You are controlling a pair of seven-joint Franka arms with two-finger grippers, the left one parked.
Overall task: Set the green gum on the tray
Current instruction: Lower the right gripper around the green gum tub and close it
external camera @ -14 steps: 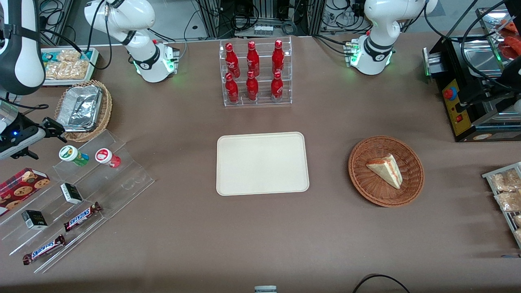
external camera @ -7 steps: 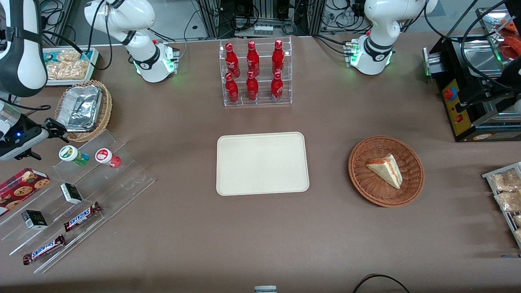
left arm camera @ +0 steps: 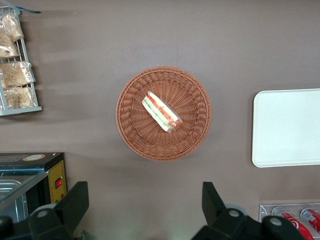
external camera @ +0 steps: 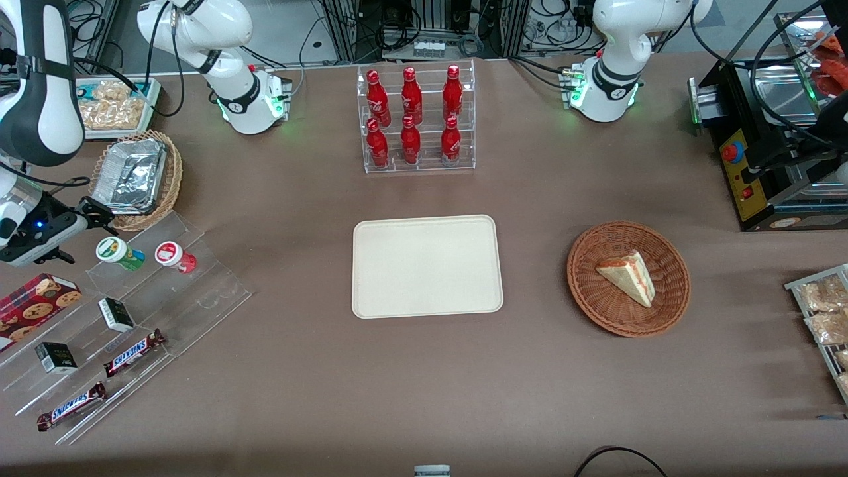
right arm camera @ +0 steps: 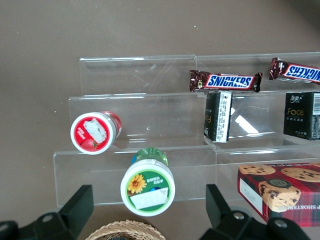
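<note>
Brown cloth covers the long table (external camera: pixel 298 371), and toward the working arm's end of it a clear stepped acrylic display stand (external camera: pixel 165 291) holds the snacks. On the stand's top step stands the small cylindrical green gum bottle with a white, green-rimmed lid (external camera: pixel 119 252), upright and just beside the like-sized red bottle with a red-and-white lid (external camera: pixel 175 256); the two do not touch. In the right wrist view the green gum bottle (right arm camera: pixel 148 185) shows a sunflower print on its lid, with the red bottle (right arm camera: pixel 95 132) one step away. The right arm's black two-finger gripper (external camera: pixel 93 215) hangs just above and beside the green gum bottle, between it and the round wicker basket holding a crumpled foil tray (external camera: pixel 136 179). Its fingers (right arm camera: pixel 75 207) are spread wide with nothing between them, one on each side of the bottle as seen from the wrist, not touching it. Lower steps of the stand carry two small black boxes (external camera: pixel 116 314) and two brown Snickers bars (external camera: pixel 134 352), and a red cookie box (external camera: pixel 36 299) lies beside the stand. Well apart from all this, at the middle of the table, lies the large flat cream-beige rectangular tray with rounded corners (external camera: pixel 427 266), with nothing on it.
</note>
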